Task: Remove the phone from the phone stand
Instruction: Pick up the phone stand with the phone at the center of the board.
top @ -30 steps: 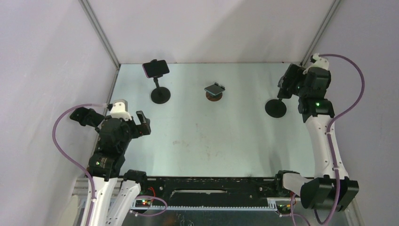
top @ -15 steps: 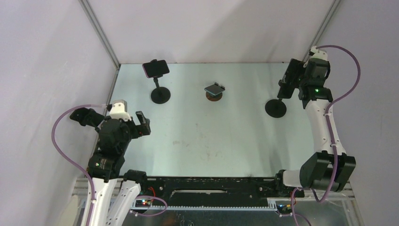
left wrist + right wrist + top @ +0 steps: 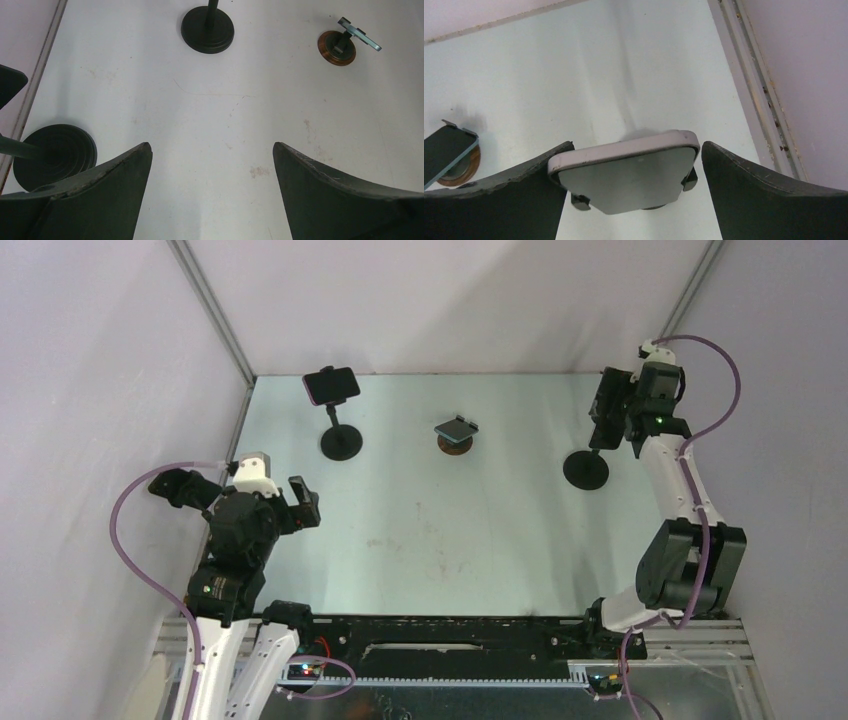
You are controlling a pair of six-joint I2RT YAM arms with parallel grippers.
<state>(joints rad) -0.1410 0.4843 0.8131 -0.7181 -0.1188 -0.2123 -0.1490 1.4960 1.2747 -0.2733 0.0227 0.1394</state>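
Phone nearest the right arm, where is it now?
In the right wrist view the phone sits on its stand between the open right fingers, at the table's far right.

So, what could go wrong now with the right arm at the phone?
The phone nearly fills the open right gripper, so a small offset may knock it. Its stand is held by nothing; the left gripper is far off, so pulling may tip the stand.
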